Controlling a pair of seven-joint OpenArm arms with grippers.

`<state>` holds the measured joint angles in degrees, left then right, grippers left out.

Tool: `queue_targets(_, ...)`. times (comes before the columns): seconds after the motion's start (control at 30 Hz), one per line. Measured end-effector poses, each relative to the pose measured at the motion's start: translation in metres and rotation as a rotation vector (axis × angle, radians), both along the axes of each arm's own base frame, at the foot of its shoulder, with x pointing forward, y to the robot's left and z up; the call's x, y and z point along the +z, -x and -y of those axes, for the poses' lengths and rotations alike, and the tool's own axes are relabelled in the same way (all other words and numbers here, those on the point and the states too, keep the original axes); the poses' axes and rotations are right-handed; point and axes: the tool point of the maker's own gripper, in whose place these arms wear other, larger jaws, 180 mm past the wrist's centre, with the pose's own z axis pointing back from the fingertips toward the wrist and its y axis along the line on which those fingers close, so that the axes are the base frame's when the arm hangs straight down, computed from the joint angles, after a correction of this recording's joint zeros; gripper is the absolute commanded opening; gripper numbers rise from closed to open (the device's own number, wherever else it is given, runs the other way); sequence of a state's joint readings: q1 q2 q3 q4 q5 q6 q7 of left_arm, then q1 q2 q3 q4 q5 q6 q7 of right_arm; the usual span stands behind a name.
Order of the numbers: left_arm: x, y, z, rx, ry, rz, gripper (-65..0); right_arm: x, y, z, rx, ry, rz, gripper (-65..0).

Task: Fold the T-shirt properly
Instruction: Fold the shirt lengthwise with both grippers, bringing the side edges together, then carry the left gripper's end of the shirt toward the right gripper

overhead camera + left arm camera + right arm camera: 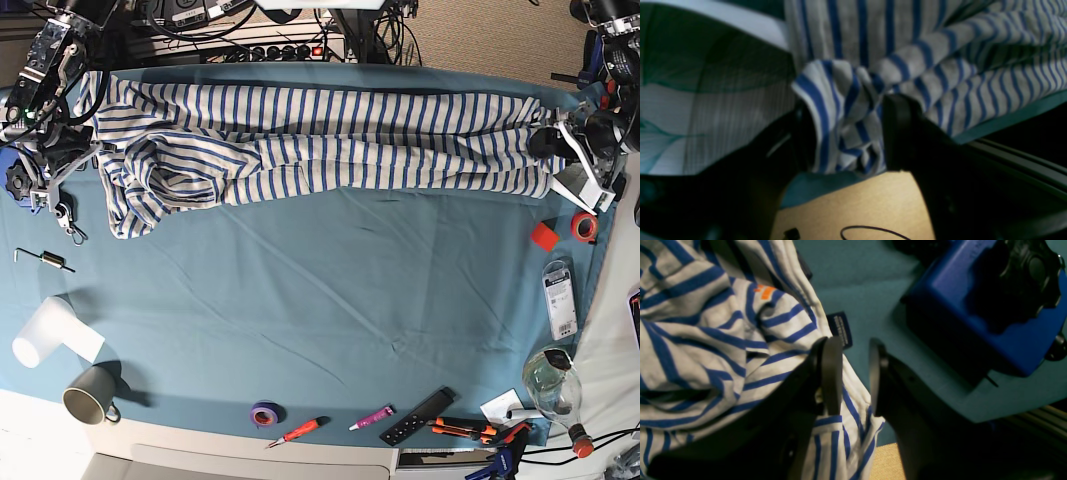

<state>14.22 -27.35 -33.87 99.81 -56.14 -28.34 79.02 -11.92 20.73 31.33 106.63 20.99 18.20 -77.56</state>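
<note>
The T-shirt (330,140), white with blue stripes, lies stretched along the far edge of the teal table cover, bunched at its left end. My left gripper (848,133) is at the shirt's right end (555,142). Its jaws are part open, and a crumpled bunch of the T-shirt (846,110) sits loosely between the fingers. My right gripper (853,376) is at the bunched left end (85,150), open. The shirt's edge (853,413) runs under its left finger (831,373), and bare table shows in the gap. Orange trim (765,291) and a dark label (840,328) show nearby.
A blue clamp block (990,306) sits close to my right gripper. On the right side are an orange tape roll (584,226), a red block (543,236) and a packet (560,298). A mug (88,404), white cup (40,335), purple tape (263,412) and remote (418,415) lie near the front edge.
</note>
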Motion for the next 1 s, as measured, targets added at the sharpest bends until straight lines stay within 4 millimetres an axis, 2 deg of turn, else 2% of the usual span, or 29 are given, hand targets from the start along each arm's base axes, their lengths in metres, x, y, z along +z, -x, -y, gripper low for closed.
queue_targets(0.3,0.002,-0.005,0.004,0.013,0.021,0.035,-34.0,0.0,-0.001,0.0,0.0,0.0,0.003,-50.3)
queue_targets(0.47,-0.01,-0.002,0.023,0.043,0.086,0.021,-28.9,0.0,-0.001,0.0,0.0,0.001,0.003,-50.3)
queue_targets(0.6,-0.027,0.002,0.023,0.08,0.033,-0.002,-28.8,0.0,-0.001,0.0,0.001,0.001,0.004,-50.3)
queue_targets(0.8,-0.032,0.0,0.028,0.109,0.021,0.008,-29.6,0.001,-0.001,0.0,0.001,0.001,0.008,-50.3)
queue_targets(0.9,-0.035,0.0,0.025,0.128,-0.006,0.002,-39.5,0.001,-0.001,0.0,0.001,0.002,0.009,-50.3)
queue_targets(1.0,-0.039,-0.001,0.018,0.172,-0.034,-0.016,-58.2,0.001,-0.002,0.0,0.002,0.002,0.011,-50.3)
